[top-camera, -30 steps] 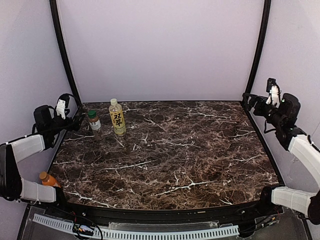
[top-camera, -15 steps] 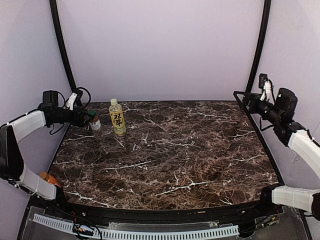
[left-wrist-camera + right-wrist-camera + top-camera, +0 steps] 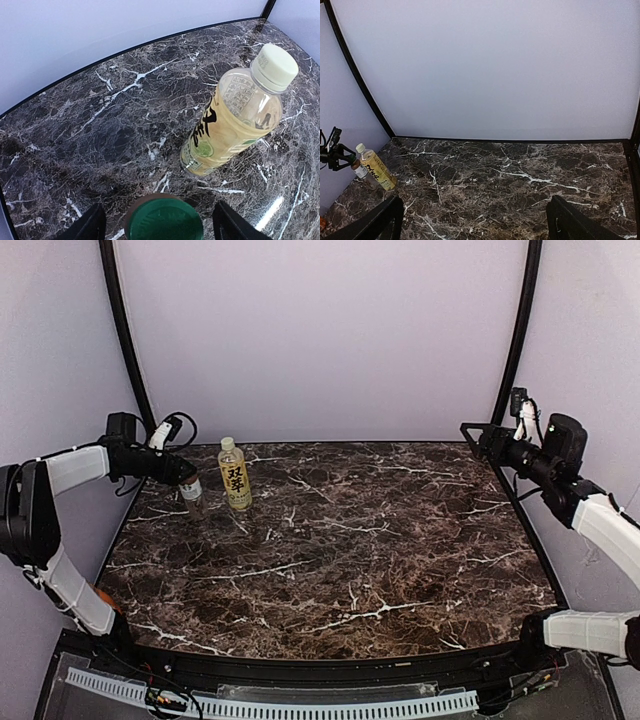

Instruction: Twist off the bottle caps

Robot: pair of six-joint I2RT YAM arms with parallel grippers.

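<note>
As left tool (image 3: 158, 223) flanks cap (image 3: 163, 220) (green), spread

Left wrist view: the left gripper (image 3: 160, 226) stands spread, one dark finger (image 3: 90, 225) on each side of the dark green cap (image 3: 163, 220), with a gap showing on both sides. Only the cap's top shows at the bottom edge. Beyond it to the right, the yellow-labelled bottle (image 3: 230, 125) stands on the marble table (image 3: 100, 130), pale cream cap (image 3: 274, 67) on. Pale wall (image 3: 100, 35) behind.
</note>
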